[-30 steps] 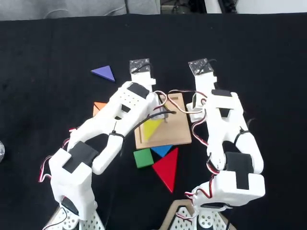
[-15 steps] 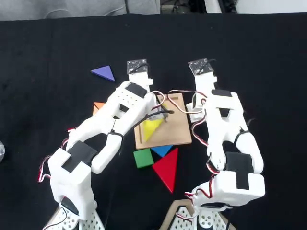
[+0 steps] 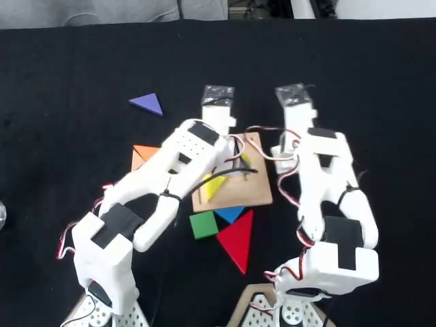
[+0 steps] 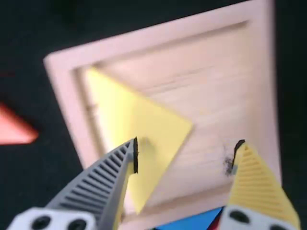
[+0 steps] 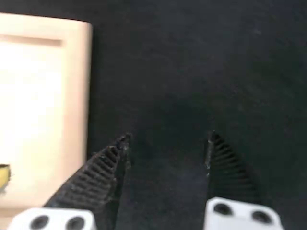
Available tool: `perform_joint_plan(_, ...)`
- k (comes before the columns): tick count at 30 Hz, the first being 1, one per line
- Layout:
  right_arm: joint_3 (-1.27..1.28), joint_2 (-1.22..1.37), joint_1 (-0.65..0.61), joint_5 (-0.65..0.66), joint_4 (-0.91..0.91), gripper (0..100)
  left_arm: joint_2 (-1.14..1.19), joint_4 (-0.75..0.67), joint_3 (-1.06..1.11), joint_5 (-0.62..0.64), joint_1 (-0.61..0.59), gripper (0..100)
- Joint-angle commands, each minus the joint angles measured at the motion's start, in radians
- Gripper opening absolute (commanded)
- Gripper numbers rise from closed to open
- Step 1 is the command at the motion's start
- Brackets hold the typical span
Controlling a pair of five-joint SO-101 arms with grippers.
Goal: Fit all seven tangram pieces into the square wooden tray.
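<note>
The left gripper (image 4: 184, 153) hangs over the tray (image 4: 62, 96) with its fingers spread wide and nothing between them. The grey fingertip (image 4: 130, 152) sits over the yellow triangle (image 4: 134, 124); the other tip is over bare tray floor. Whether either tip touches the wood cannot be told. The yellow triangle lies flat inside the tray, one long edge against the inner wall on the grey finger's side, its point reaching toward the gap between the fingers. Beyond that point the floor is open out to the far walls.

The right gripper (image 5: 167, 143) is only partly open and holds nothing. It hovers over black cloth (image 5: 216, 57), just off the tray's outer rim, which runs beside one of its fingers; the cloth on the other finger's side is open.

Behind the left fingers, a blue triangle (image 3: 229, 214) touches the tray's near edge, with a green square (image 3: 203, 225) and a red triangle (image 3: 238, 240) against it. An orange triangle (image 3: 141, 155) lies near the tray and a purple triangle (image 3: 146, 103) lies well apart.
</note>
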Motion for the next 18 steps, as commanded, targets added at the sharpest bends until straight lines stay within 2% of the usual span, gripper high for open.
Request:
perform_joint_plan(1, -0.059, -0.007, 0.063, -0.080, -0.017, 23.7, 0.000, -0.061, -0.008, -0.017, 0.002, 32)
perform_joint_plan(9, -0.061, -0.001, 0.064, -0.087, -0.017, 23.7, 0.029, -0.061, -0.002, -0.020, -0.010, 32)
perform_joint_plan(11, -0.061, -0.001, 0.064, -0.087, -0.017, 23.7, 0.046, -0.054, -0.001, -0.066, -0.013, 32)
perform_joint_plan(18, -0.061, -0.001, 0.064, -0.087, -0.017, 23.7, 0.117, 0.158, -0.108, -0.161, -0.101, 32)
